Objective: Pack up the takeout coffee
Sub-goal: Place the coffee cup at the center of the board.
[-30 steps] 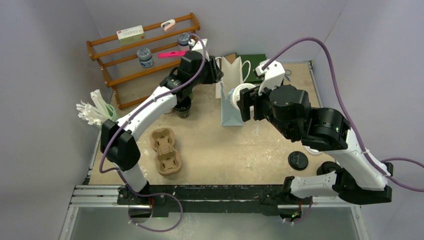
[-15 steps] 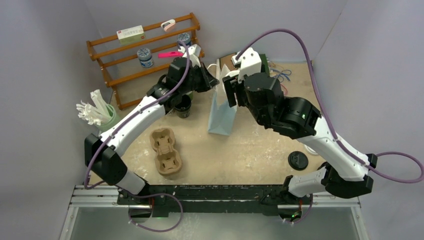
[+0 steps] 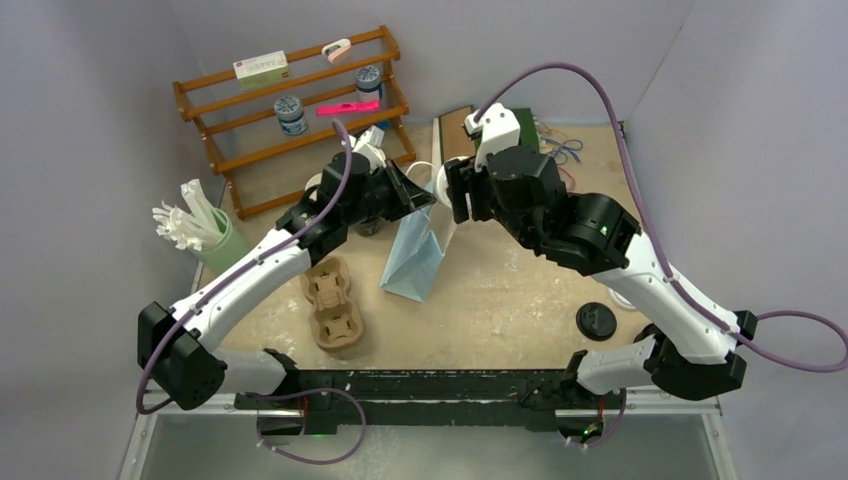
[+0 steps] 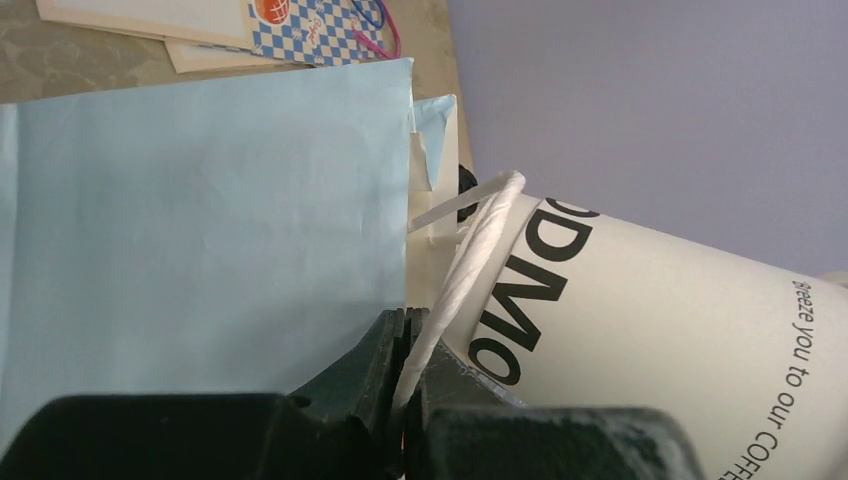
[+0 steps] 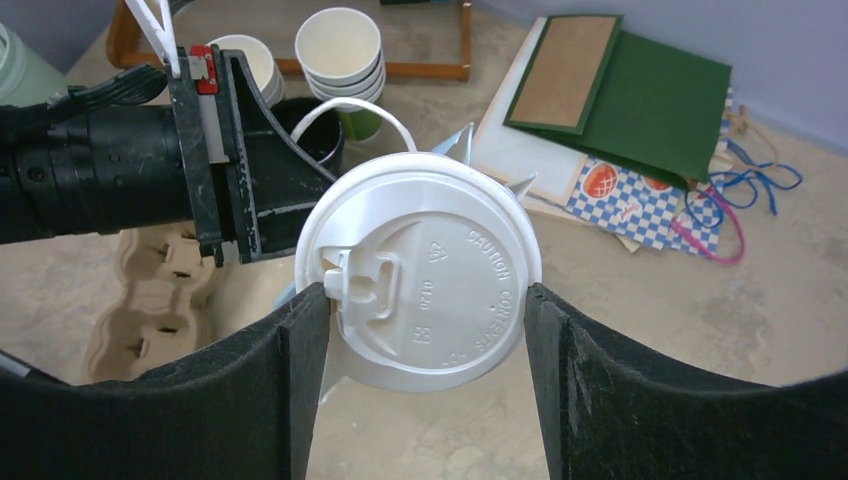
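Packing stands at 0 of 2: right gripper point(image 5: 425, 310) clamps a white-lidded cream paper cup point(image 4: 650, 330) over the pale-blue paper bag point(image 3: 408, 262) (not in); left gripper point(image 4: 405, 390) pinches its white twisted handle point(image 4: 470, 250).

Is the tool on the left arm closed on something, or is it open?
Shut. The left tool has its jaws pinched on the white twisted paper handle of the light blue paper bag.

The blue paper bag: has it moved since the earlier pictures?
Yes. The blue paper bag has shifted left and nearer, closer to the brown cup carrier, which stayed put.
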